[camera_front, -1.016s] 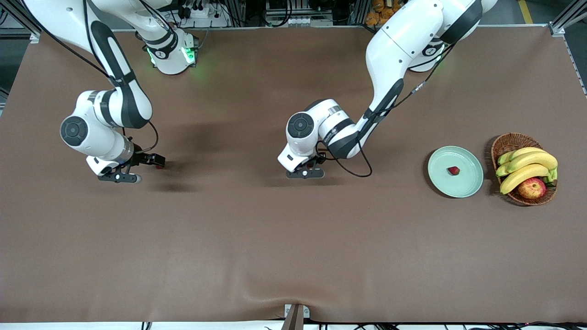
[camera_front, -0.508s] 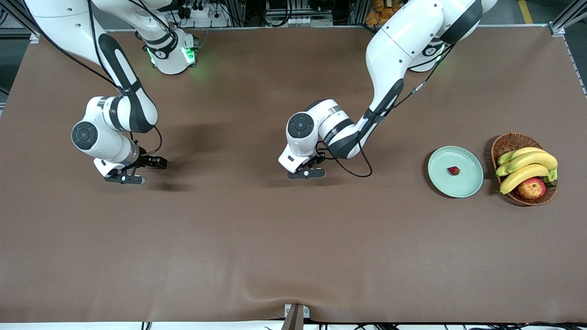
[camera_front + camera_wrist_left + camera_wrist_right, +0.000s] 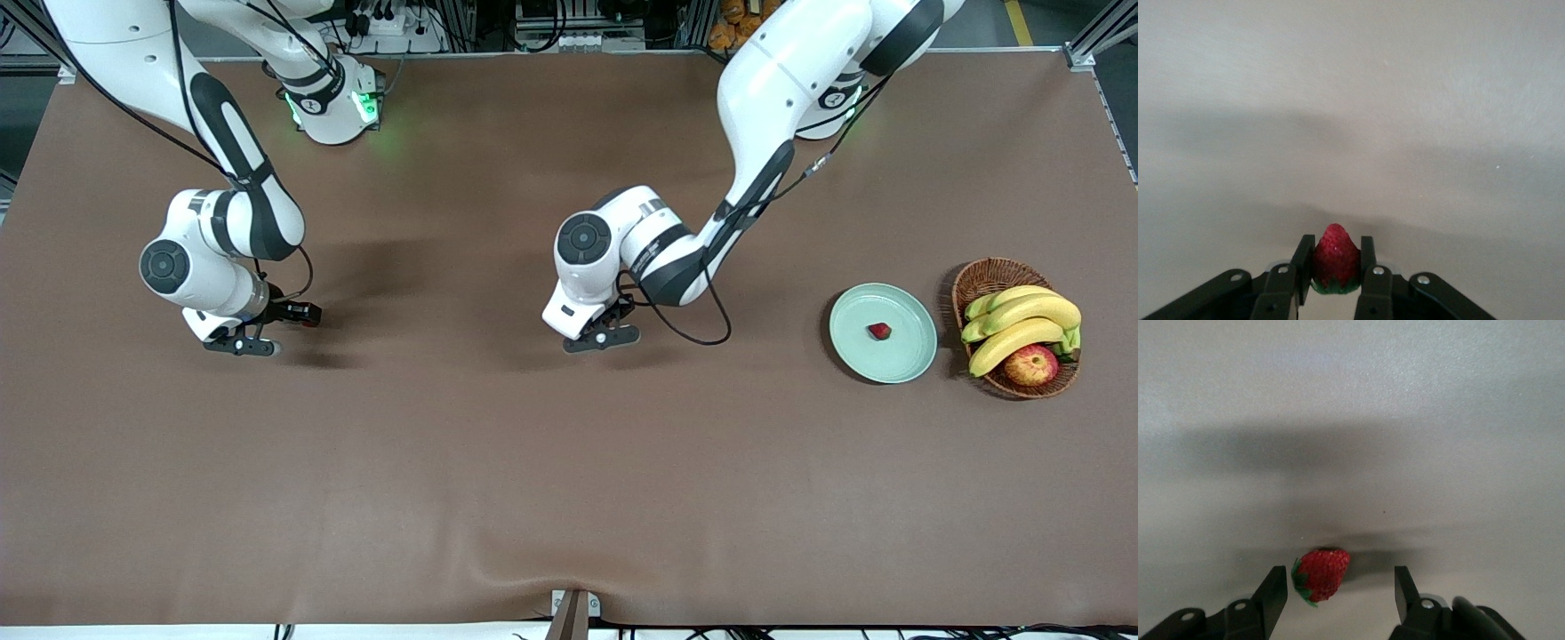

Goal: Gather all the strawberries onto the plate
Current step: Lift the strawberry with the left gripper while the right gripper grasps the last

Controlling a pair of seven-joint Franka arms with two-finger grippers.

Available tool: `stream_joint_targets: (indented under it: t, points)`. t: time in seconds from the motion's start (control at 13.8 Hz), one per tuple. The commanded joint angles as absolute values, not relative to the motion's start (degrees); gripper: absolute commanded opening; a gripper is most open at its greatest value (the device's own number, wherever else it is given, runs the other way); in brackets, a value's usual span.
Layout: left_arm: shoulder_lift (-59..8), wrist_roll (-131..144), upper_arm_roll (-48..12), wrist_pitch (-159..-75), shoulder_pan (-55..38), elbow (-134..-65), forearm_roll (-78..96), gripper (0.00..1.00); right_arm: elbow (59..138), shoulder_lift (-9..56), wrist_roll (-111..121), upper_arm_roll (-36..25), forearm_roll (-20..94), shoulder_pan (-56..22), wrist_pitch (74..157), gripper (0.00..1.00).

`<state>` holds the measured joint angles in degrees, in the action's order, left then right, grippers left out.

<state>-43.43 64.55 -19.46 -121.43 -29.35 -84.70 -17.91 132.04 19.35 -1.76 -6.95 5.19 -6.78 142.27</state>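
Left gripper [image 3: 1336, 283] first: its fingers [image 3: 1303, 257] are pinching a strawberry [image 3: 1335, 265] across the flanks, tip poking forward, green cap tucked back between them. It sits over the middle of the surface [image 3: 569, 462], roughly nine o'clock from the plate [image 3: 883, 333].

Over to the right gripper [image 3: 1339, 593], low near the right arm's end of the surface: fingers [image 3: 1275, 587] spread wide, straddling a second strawberry [image 3: 1319, 575] that lies on its side, closer to one finger than the other, not yet touched.

Handling call: these berries look light and soft, with a bumpy skin that should grip well enough. A gentle squeeze across the widest part of the body seems the sensible hold; the leafy cap is flimsy, and too much force could bruise or squash the fruit. The off-centre one may get nudged sideways as the fingers come together.

In the front view, a third strawberry [image 3: 879, 331] is already resting near the centre of the plate. At three o'clock from the plate stands a basket [image 3: 978, 277] with bananas [image 3: 1022, 320] and an apple [image 3: 1031, 364].
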Motion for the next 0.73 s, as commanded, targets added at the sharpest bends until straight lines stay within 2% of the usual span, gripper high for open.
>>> stream_joint_targets:
  t: [0.0, 0.15, 0.36, 0.65]
  points:
    - [-37.46, 67.41, -19.25, -116.91, -28.31, -85.87, -17.94, 0.02, 133.59, 19.25, -1.58, -5.63, 4.66, -5.89, 144.49, 0.72]
    - [-35.69, 67.24, -19.25, -115.59, -26.46, -85.96, -16.53, 0.02, 133.68, 19.34, -1.93, -5.62, 4.83, -6.41, 144.49, 0.66]
    - [-33.14, 67.32, -19.34, -112.42, -22.52, -86.57, -16.26, 0.02, 133.68, 19.69, -2.02, -5.62, 4.83, -6.77, 144.49, 0.53]
    - [-30.59, 67.15, -19.78, -110.14, -15.22, -90.25, -14.85, 0.02, 133.59, 19.69, -2.02, -5.62, 4.83, -6.77, 144.41, 0.25]
